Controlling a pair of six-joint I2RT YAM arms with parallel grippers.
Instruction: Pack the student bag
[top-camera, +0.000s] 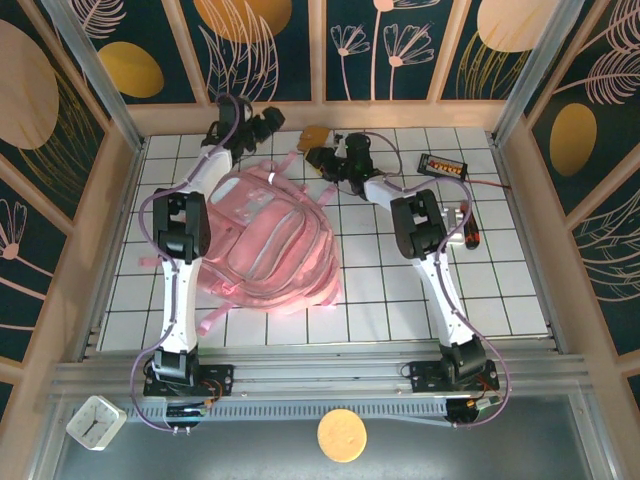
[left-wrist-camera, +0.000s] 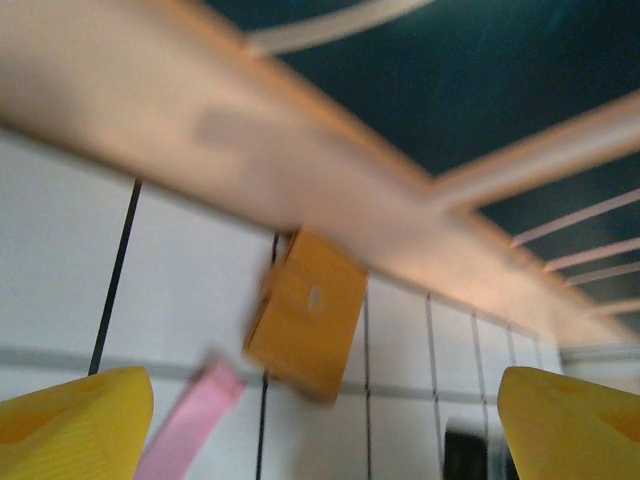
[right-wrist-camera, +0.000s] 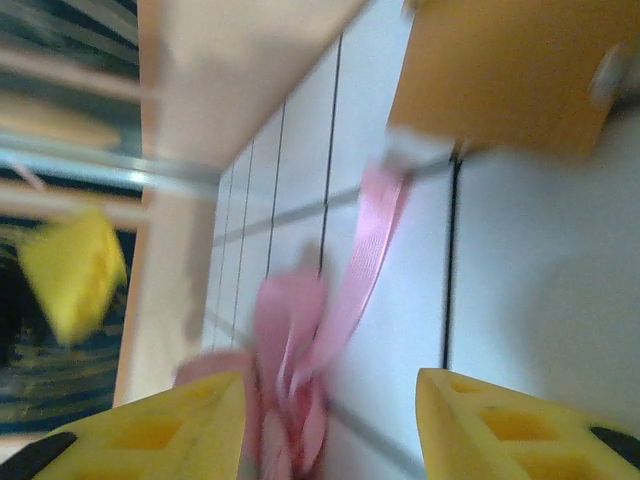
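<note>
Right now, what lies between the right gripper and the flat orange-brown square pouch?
A pink webbing strap lies on the white gridded tabletop between right gripper and pouch; the right wrist view shows it.

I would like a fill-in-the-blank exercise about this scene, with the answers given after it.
The student bag is ___ in colour.
The left gripper has ___ fingers.
The white clock sits near the ___ arm's base.
Missing words: pink; yellow; left.

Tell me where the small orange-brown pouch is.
In the top view, the orange-brown pouch lies by the back wall, near the middle, just beyond the pink backpack's top end.
</note>
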